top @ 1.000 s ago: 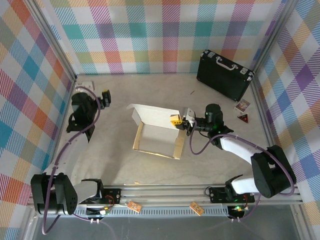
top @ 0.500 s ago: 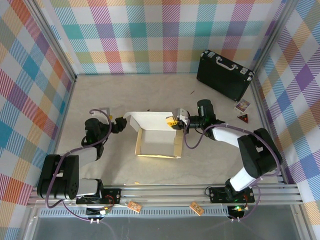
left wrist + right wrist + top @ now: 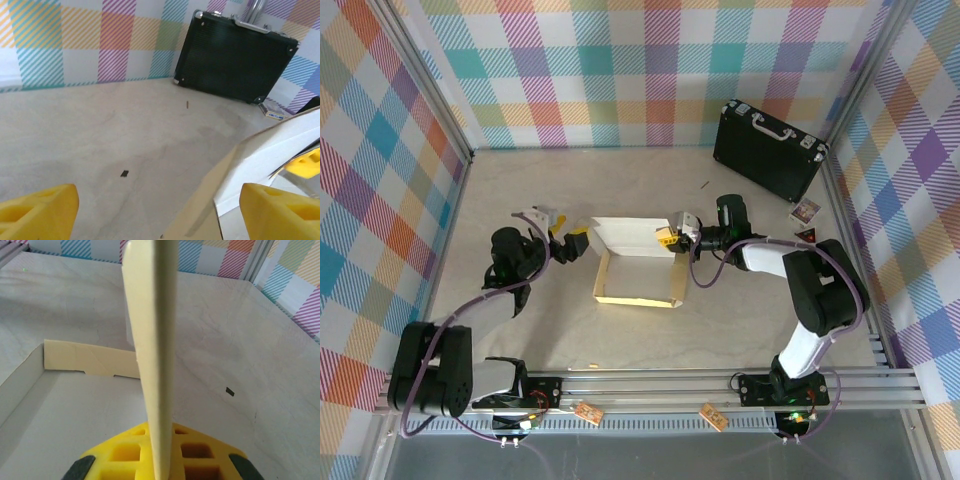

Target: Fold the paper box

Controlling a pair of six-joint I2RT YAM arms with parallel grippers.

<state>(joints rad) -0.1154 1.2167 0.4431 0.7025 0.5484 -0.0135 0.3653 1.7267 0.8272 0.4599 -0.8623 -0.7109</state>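
The paper box [image 3: 635,275] sits mid-table [image 3: 520,190], its white tray open upward and its lid panel raised at the far side; the right gripper [image 3: 667,238] is pinched tight on that lid's right edge; its wrist view has the panel edge-on, standing straight up between the yellow fingers [image 3: 215,447]; the left gripper [image 3: 572,243] hovers at the lid's left end, jaws wide apart, gripping nothing; a black briefcase [image 3: 767,148] stands near the back right corner, well apart.
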